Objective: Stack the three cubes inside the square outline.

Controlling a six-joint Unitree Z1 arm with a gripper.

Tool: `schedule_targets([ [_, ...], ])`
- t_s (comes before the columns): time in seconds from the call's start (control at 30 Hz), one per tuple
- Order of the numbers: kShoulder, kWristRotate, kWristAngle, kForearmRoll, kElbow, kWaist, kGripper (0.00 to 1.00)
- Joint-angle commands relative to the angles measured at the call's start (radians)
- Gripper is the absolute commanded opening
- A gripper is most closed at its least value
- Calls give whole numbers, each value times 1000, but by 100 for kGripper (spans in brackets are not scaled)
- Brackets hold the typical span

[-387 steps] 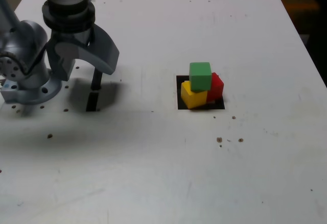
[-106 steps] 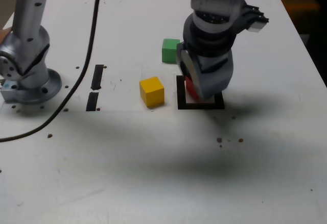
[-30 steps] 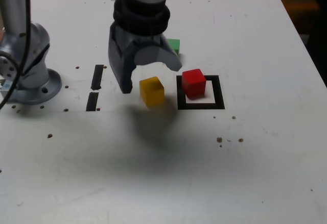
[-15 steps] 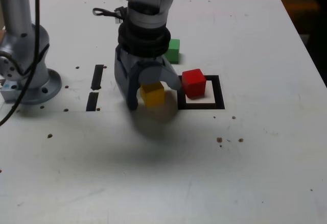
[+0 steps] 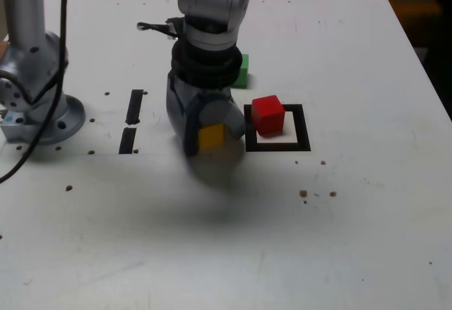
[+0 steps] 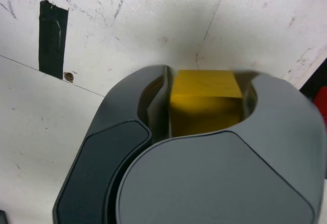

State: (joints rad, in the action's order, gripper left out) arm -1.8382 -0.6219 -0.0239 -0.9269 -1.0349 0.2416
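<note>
A grey robotic end effector (image 5: 209,135) sits low on the white bench (image 5: 353,239), its jaws closed around a small yellow cube (image 6: 204,101) just beside the black tape square outline (image 5: 302,128) holding a red cube (image 5: 268,114).

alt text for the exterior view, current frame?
A grey robot arm's gripper is lowered around a yellow cube on a white table, just to the exterior view's left of a black square outline. A red cube sits inside the outline, and a green cube lies behind the arm.
</note>
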Motion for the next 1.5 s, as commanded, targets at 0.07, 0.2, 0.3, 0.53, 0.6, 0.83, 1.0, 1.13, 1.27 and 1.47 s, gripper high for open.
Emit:
schedule_targets([
  [0.07, -5, 13, 23, -5, -14, -2, 41],
  [0.2, -2, 44, 41, -14, -28, -2, 40],
  [0.3, 12, 73, 53, -33, -42, -4, 37],
  [0.53, 111, 171, 127, -143, -128, -19, 31],
  [0.6, 131, 200, 143, -196, -175, -22, 29],
  [0.83, 107, 305, 153, -297, -337, -22, 24],
  [1.0, 52, 339, 141, -304, -390, -27, 24],
  [1.13, -17, 365, 110, -317, -434, -40, 25],
  [1.27, -77, 365, 86, -326, -465, -43, 25],
  [1.47, -119, 363, 86, -338, -497, -48, 25],
])
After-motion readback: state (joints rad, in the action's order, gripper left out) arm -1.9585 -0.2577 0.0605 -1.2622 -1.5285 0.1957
